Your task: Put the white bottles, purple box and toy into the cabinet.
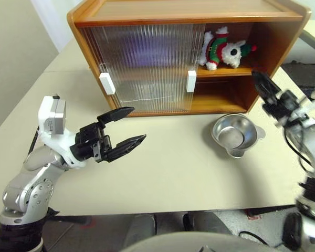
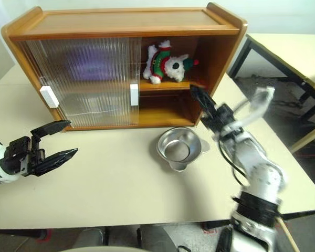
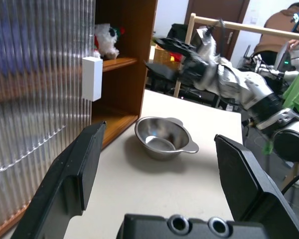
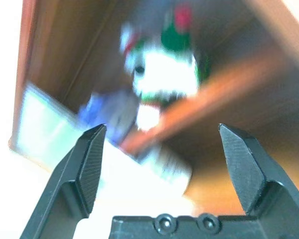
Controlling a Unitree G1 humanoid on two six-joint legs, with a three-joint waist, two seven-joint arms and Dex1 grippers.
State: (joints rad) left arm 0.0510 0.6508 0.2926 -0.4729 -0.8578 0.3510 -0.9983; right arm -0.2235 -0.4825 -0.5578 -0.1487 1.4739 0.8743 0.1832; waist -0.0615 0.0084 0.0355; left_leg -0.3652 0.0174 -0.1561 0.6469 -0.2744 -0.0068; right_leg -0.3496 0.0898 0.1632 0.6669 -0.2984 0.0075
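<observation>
Looking at the cabinet, I see the toy lying on its upper shelf, at the open right side. My right gripper hangs just before that shelf, fingers released and empty. My left gripper hovers over the counter before the sliding doors, fingers spread.

Both eye views look forward and down over the table at the cabinet. The left wrist view faces along the cabinet front; the right wrist view looks up close at the toy, which all share.
</observation>
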